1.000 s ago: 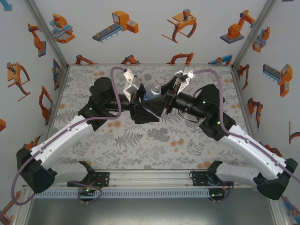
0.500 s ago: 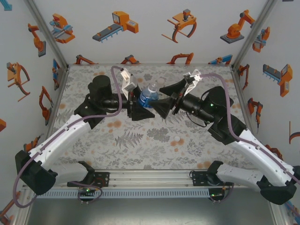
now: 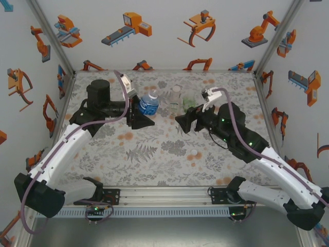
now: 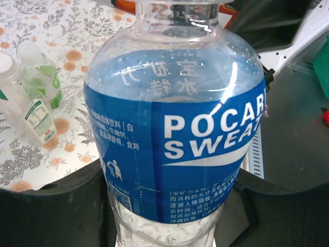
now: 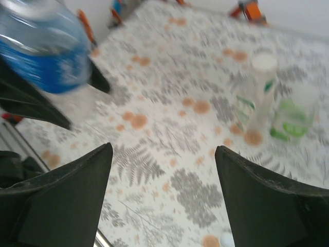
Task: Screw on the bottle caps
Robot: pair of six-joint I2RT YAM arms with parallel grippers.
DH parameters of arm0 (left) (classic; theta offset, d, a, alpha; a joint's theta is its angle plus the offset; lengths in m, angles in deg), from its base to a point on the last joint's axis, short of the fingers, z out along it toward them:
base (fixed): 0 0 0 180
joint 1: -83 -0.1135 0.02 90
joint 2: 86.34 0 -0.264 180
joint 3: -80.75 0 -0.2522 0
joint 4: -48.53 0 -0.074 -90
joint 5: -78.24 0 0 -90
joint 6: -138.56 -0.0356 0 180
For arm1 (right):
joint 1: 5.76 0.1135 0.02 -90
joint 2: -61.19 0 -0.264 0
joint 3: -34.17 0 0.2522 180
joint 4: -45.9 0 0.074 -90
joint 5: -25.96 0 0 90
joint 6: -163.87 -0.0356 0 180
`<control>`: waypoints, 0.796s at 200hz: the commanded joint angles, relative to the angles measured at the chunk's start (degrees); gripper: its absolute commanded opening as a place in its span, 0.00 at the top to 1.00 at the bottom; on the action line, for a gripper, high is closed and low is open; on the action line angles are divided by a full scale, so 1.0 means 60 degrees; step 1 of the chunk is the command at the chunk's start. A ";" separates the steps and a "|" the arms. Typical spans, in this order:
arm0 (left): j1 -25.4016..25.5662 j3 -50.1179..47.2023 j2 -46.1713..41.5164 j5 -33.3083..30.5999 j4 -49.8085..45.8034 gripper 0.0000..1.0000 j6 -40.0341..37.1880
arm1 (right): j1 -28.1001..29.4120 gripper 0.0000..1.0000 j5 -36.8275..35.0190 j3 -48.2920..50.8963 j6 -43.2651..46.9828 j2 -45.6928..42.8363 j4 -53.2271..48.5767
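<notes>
L claw (image 3: 144, 111) was clamped on the blue-label btl (image 4: 175, 144), dark fingers on both sides of its lower body in the L wrist view. Btl looked lifted off the counter (image 3: 154, 154) and tilted, over the far left-centre part. Its neck ran off the top of the L wrist view, and from above the mouth was too small to read, so couldn't tell if a cap sat on it.

R claw (image 5: 163, 195) hung w/ fingers wide apart, nothing btw them, well apart from the held btl and aimed across the counter.

White-and-green btl (image 5: 252, 105) and green-tinted btl (image 5: 294, 114) stood upright just beside each other toward the far edge, a bit beyond the R claw's tips. The white-and-green's cap (image 5: 264, 62) and the green-tinted's cap (image 4: 29, 51) were both whitish and sat on the necks. Tight or not, couldn't say.

Progress, as a judgement: two of three prob. done, the blue-label one in hand as the last. A small whitish round thing (image 5: 226, 240) lay on the counter at the bottom edge of the R wrist view, poss. a loose cap, too blurred to be sure. If so, left to do: fetch it w/ R claw, seat it on the held btl's mouth, twist down.
</notes>
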 commanded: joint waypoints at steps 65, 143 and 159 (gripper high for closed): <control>-0.0514 -0.0895 -0.0063 0.0760 0.0471 1.00 -0.0979 | -0.0927 0.34 -0.0591 0.2475 -0.2322 0.0871 -0.1189; -0.0507 -0.1217 -0.0306 -0.1444 0.0033 1.00 -0.1352 | -0.1313 0.45 -0.0472 0.2987 -0.3515 0.2644 -0.1884; -0.0498 -0.1241 -0.0326 -0.1592 0.0034 1.00 -0.1337 | -0.1313 0.44 -0.0321 0.2731 -0.3408 0.3239 -0.2015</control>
